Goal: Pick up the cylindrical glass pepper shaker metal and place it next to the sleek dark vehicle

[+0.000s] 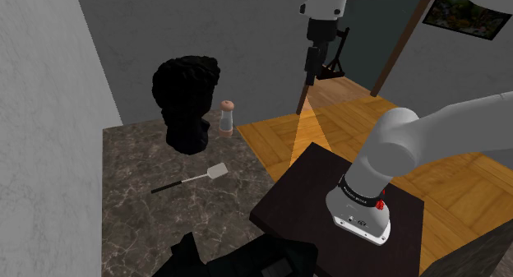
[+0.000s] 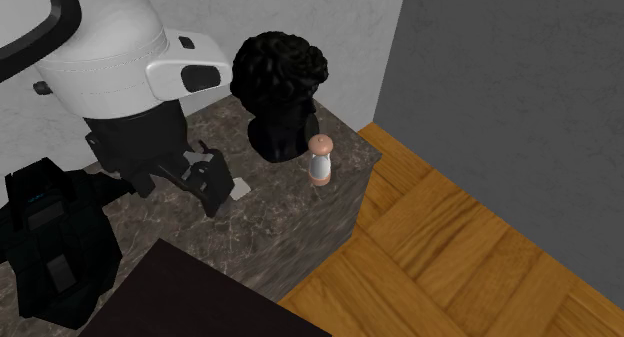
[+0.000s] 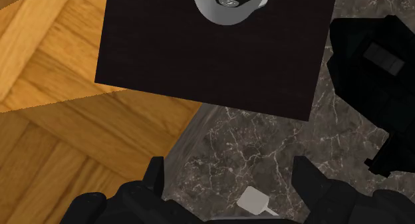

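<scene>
A dark marbled tabletop [image 1: 140, 164] runs out from grey walls, with parquet floor beyond its edge. Read the shoulder view from its left. A black bust [image 1: 187, 103] stands at the back. Just beside it, on its right, the pepper shaker [image 1: 227, 117] stands upright near the tabletop's edge, a clear body under a tan cap. A white spatula [image 1: 215, 172] lies in front of them. The dark vehicle [image 1: 247, 259] sits at the near edge by the stand [image 1: 329, 193], well apart from the shaker. Farther right, the gripper [image 3: 228, 166] hangs high above the surface. Its fingers [image 3: 154, 183] stand wide apart and hold nothing, with marble and the spatula's head below them. You are at the approach step, by my reading, with no grasp made yet. Your next move calls for carrying the gripper across toward the bust and lowering it so the fingers pass either side of the shaker's body. Mind the bust, which leaves little room on that side.
</scene>
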Controlling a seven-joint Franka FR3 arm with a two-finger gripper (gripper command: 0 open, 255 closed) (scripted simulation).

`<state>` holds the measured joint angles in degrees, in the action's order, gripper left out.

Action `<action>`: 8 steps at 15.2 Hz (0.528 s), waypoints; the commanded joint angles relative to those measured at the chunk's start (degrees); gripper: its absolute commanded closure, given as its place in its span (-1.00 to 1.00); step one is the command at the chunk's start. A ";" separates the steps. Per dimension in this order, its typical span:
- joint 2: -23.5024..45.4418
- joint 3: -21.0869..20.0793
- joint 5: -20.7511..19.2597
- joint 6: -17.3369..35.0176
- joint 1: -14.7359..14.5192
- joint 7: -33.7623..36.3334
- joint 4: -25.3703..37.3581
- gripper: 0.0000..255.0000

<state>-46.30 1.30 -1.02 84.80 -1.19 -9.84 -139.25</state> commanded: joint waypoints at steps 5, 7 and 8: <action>7.24 0.56 0.20 7.75 0.24 0.22 -0.14 -1.00; 11.17 0.84 0.34 11.42 0.33 0.28 0.30 -1.00; 13.19 0.98 0.43 13.19 0.37 0.31 0.64 -1.00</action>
<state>-35.15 1.94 -0.53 96.09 -0.96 -9.33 -139.00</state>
